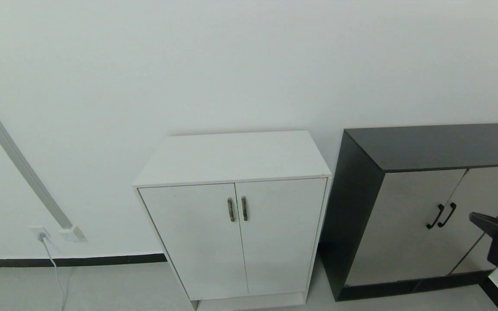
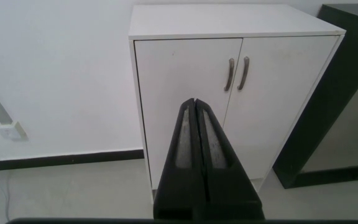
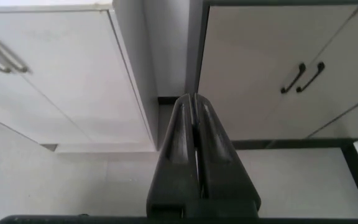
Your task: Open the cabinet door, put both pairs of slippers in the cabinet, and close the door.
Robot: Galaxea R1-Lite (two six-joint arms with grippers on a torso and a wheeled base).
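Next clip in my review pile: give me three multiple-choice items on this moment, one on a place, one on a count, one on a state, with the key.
1. Where does the black cabinet stand relative to the white cabinet?
A. on the robot's left of it
B. on the robot's right of it
C. on top of it

2. How many handles does the white cabinet have?
A. one
B. four
C. two

3. How do the white cabinet's doors stand?
A. both shut
B. one ajar
C. both wide open

Key:
1 B, the head view shows it beside the white one, on the right.
2 C, two bars sit side by side where the doors meet.
3 A, both fronts lie flush with the frame.
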